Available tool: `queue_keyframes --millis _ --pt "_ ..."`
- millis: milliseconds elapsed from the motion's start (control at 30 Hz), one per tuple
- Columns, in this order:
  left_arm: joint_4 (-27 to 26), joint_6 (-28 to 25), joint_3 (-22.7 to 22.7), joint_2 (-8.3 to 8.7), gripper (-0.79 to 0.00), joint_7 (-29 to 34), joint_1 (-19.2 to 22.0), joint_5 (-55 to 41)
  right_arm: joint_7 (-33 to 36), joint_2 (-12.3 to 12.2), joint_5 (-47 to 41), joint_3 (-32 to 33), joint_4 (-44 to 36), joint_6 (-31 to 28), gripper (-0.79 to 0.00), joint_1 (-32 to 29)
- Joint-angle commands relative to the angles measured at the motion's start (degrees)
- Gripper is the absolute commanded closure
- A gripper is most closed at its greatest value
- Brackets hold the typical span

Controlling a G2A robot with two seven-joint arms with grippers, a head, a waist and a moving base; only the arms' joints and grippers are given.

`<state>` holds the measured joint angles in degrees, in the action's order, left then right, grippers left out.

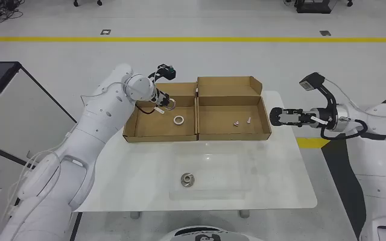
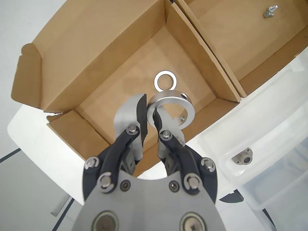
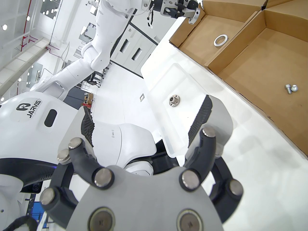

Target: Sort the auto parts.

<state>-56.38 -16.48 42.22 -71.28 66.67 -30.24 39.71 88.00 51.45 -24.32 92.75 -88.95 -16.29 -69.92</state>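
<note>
The shaft collar (image 2: 169, 104) hangs over the left box (image 2: 108, 56), above its washer (image 2: 165, 80), rim pinched in our left tool (image 2: 150, 112). We judge placing underway: next, lower and let go. Our right tool (image 3: 146, 108) gapes released, well apart from that box.

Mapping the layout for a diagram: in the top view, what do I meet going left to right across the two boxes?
Left gripper holding collar → washer → small bolt → long bolt → right gripper.
</note>
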Motion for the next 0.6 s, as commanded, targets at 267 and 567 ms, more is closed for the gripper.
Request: queue_keyframes --millis 267,567 --pt "9.73 6.98 -6.9 -4.15 0.0 0.75 1.5 2.69 0.0 0.0 0.0 0.0 0.0 0.0 -0.785 0.0" --pt "21.83 8.1 -11.19 -9.49 0.0 -2.41 4.45 1.25 0.0 0.0 0.0 0.0 0.0 0.0 -0.785 0.0"
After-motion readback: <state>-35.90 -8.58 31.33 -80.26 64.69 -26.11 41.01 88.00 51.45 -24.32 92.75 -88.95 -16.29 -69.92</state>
